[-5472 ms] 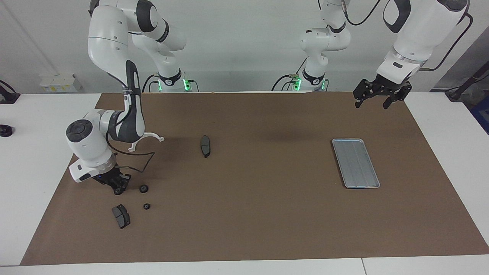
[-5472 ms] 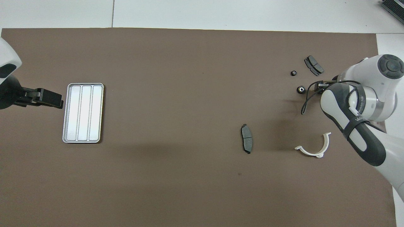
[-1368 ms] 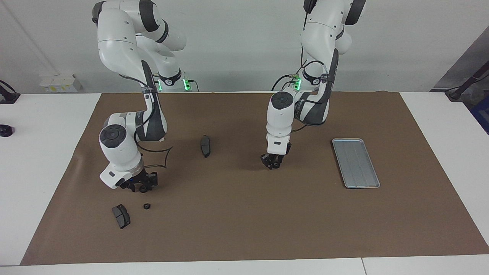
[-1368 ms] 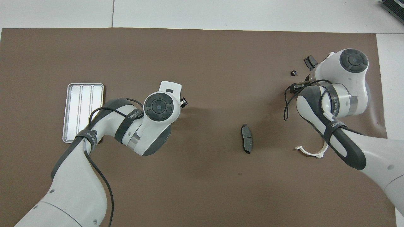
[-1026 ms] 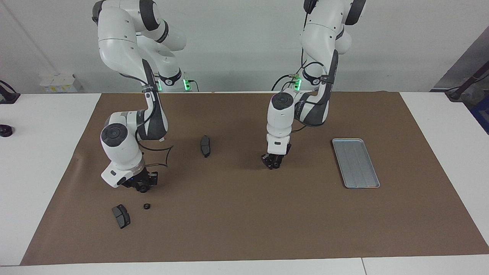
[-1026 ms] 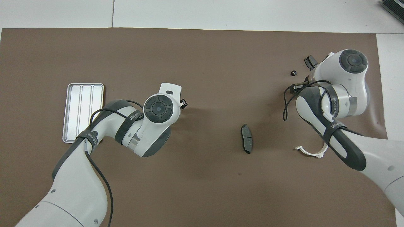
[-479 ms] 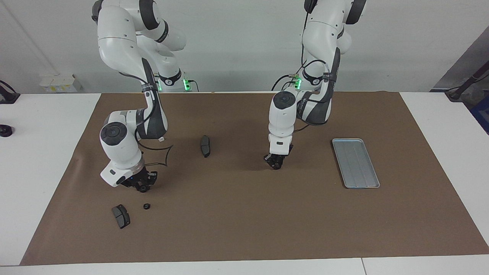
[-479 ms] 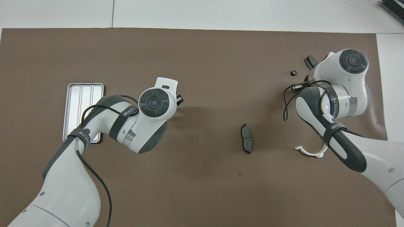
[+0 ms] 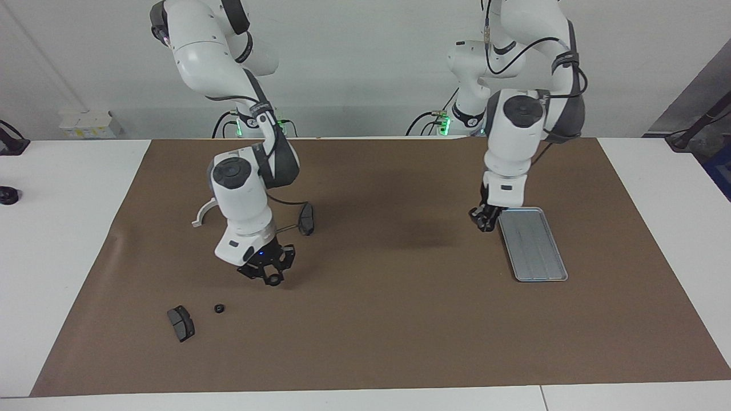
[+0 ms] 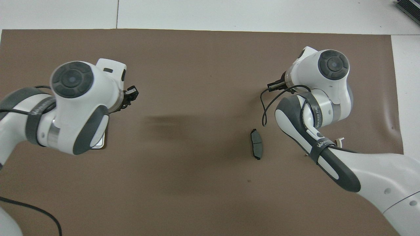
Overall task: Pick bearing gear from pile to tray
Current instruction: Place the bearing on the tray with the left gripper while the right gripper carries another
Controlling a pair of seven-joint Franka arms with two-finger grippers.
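My right gripper (image 9: 268, 274) hangs above the mat and is shut on a small black bearing gear (image 9: 276, 279); in the overhead view the right gripper (image 10: 274, 86) peeks out from under its wrist. Another bearing gear (image 9: 218, 308) lies on the mat toward the right arm's end. The silver tray (image 9: 534, 245) lies toward the left arm's end with nothing in it. My left gripper (image 9: 484, 220) hangs just beside the tray's corner farthest from the robots, shut on a small dark bearing gear. From overhead, the left gripper (image 10: 132, 93) shows and only a corner of the tray (image 10: 99, 145) does.
A dark brake pad (image 9: 181, 323) lies beside the loose gear, and a second brake pad (image 9: 307, 218) (image 10: 256, 148) lies nearer the robots, mid-mat. A white curved bracket (image 9: 201, 214) sits under the right arm. The brown mat (image 9: 371, 319) covers the table.
The left gripper closed at the middle of the mat, rose and swung over to the tray's corner. The right gripper lifted its gear from the pile and moved toward the middle.
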